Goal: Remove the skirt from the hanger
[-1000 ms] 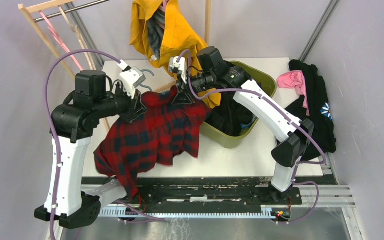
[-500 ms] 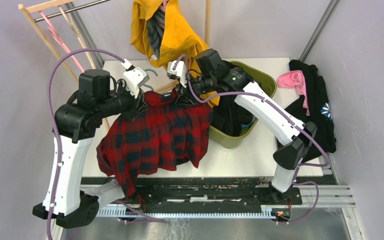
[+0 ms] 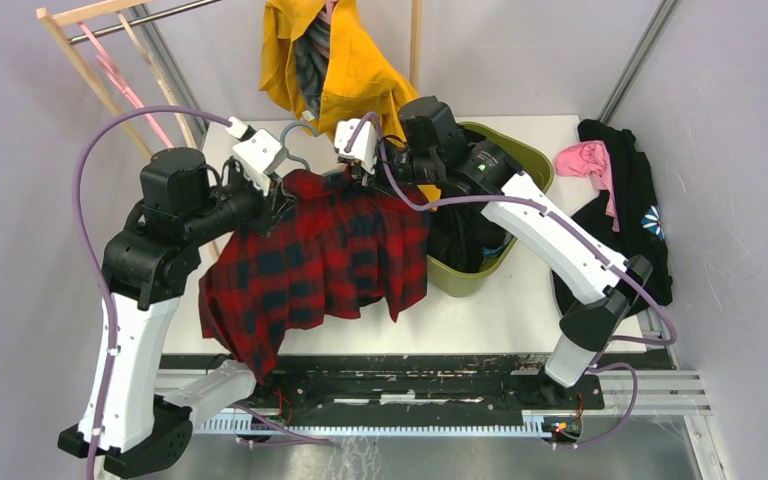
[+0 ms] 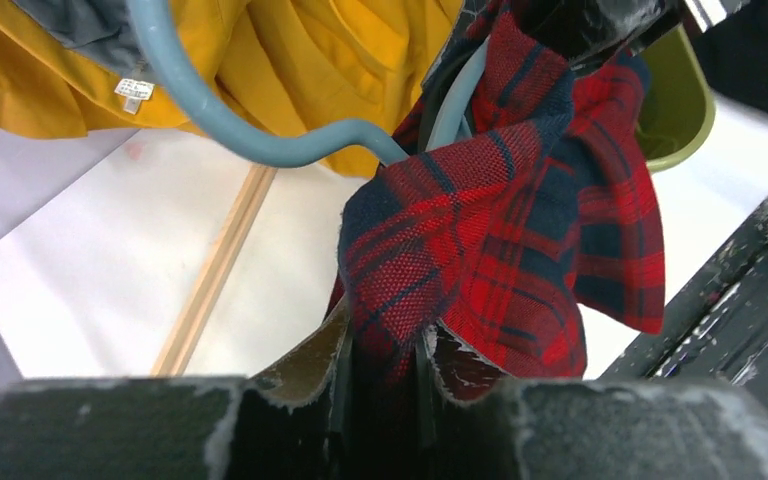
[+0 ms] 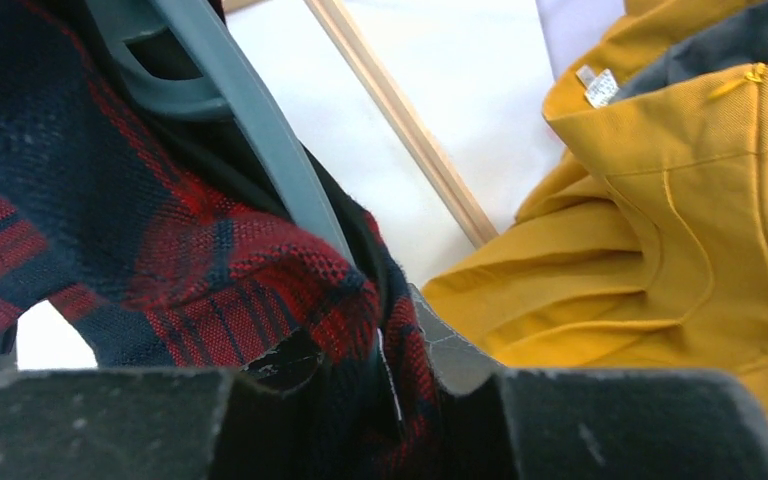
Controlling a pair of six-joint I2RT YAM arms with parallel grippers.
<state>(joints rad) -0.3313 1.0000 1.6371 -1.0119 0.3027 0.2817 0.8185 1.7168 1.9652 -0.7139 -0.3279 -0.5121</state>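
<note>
Unclipping is the step in hand, by my reading: the red plaid skirt (image 3: 320, 260) hangs in the air just left of the green basket (image 3: 530, 155), its waistband held up at both ends and its hem drooping toward the desk (image 3: 500, 310) on the basket's near-left side. The left fingers (image 4: 305, 370) are pressed together on a fold of the plaid at the waistband end farther from the basket, with the cloth bunched between them. The right fingers (image 5: 450, 360) pinch the waistband end nearer the basket in the same way, and the grey-blue hanger (image 5: 250, 130) runs just beside that pinch, touching the cloth. From the left wrist, the hanger's hook curves out of the fabric just above the grip. The waistband looks wrapped over the hanger, so the skirt is not yet free. The next move calls for drawing the two pinches apart or downward so the band slips off. Whether a clip is holding the cloth is hidden in the folds.
</note>
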